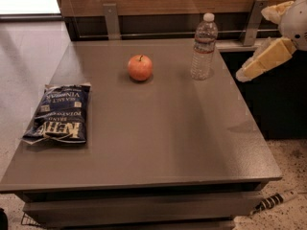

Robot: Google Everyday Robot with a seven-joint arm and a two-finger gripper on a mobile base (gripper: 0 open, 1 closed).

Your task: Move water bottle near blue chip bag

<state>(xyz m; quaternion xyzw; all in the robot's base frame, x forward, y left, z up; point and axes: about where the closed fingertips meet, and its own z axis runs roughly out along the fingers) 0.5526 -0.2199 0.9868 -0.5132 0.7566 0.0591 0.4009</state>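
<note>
The water bottle (pixel 203 46) is clear and ribbed with a white cap. It stands upright at the table's far right. The blue chip bag (pixel 61 112) lies flat near the table's left edge, far from the bottle. My gripper (pixel 253 44) hangs in the air past the table's right edge, to the right of the bottle and about level with it. Its cream fingers (pixel 263 60) are spread apart and hold nothing. It does not touch the bottle.
A red-orange apple (pixel 140 67) sits on the grey table (pixel 158 138) between the bottle and the bag, towards the back. A wooden wall panel with metal brackets (pixel 111 19) runs behind the table. A striped cable (pixel 273 201) lies on the floor at the lower right.
</note>
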